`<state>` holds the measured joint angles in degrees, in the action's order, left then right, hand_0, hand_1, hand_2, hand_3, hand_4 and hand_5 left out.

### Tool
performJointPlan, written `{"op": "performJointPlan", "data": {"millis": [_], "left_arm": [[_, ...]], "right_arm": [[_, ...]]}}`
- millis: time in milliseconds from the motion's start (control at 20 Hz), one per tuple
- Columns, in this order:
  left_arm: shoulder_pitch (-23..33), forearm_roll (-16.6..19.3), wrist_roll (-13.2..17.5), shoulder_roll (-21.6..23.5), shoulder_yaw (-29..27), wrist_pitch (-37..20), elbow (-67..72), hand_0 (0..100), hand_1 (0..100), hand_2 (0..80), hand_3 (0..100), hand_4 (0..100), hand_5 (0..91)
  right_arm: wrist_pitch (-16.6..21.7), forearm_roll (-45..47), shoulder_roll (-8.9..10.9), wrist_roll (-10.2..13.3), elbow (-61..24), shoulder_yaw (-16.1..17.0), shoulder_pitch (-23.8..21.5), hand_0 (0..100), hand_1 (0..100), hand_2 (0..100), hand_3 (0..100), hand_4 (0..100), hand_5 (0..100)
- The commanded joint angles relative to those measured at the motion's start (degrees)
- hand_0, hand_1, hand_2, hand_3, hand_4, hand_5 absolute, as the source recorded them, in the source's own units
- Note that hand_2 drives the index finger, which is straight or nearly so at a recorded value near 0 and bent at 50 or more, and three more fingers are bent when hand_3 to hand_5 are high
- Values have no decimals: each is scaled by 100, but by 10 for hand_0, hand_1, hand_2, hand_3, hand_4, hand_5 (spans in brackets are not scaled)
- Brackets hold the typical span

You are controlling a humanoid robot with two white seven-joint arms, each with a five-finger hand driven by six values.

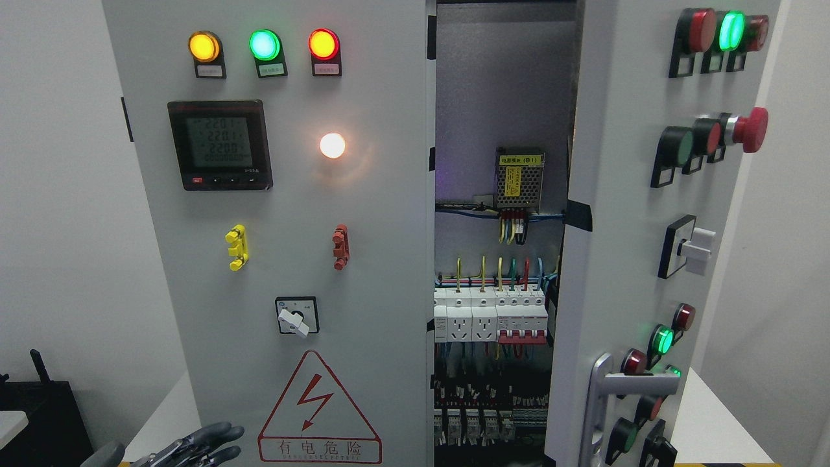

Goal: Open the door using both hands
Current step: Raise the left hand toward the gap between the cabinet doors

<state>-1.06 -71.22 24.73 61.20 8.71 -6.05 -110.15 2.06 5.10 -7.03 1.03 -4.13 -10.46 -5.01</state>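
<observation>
A grey electrical cabinet fills the head view. Its right door (622,214) stands swung outward, ajar, with a silver lever handle (616,389) low on its face and several buttons and lamps up its length. The left door (285,214) is closed flat, with four lit lamps, a meter and a rotary switch on it. Between the doors the interior (499,285) shows breakers, sockets and wiring. My left hand (201,446) sits at the bottom left, in front of the left door, its fingers relaxed and spread, touching nothing. My right hand is out of view.
The cabinet stands on a white table (716,421). A black object (39,415) sits at the far left, beside the table. A red emergency-stop button (752,130) and a white selector knob (697,250) stick out from the open right door.
</observation>
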Motion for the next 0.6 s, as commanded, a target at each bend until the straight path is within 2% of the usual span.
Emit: {"op": "performJointPlan", "data": {"millis": [0, 150, 301, 401, 551], "left_arm": [[-570, -875, 312, 1446, 350, 16, -252, 0, 0, 0, 0, 33, 0], [-754, -1340, 567, 1911, 342, 138, -296, 0, 0, 0, 0, 33, 0], [-869, -2007, 900, 2500, 333, 192, -296, 0, 0, 0, 0, 33, 0], [-878, -2439, 1016, 2860, 289, 192, -296, 0, 0, 0, 0, 33, 0], [-913, -2537, 1016, 2889, 254, 200, -296, 0, 0, 0, 0, 32, 0]], "right_arm": [[4, 0, 0, -24, 0, 0, 0, 0, 0, 0, 0, 0, 0], [4, 0, 0, -24, 0, -9, 0, 0, 0, 0, 0, 0, 0], [4, 0, 0, -24, 0, 0, 0, 0, 0, 0, 0, 0, 0], [4, 0, 0, -24, 0, 0, 0, 0, 0, 0, 0, 0, 0], [4, 0, 0, -24, 0, 0, 0, 0, 0, 0, 0, 0, 0]]}}
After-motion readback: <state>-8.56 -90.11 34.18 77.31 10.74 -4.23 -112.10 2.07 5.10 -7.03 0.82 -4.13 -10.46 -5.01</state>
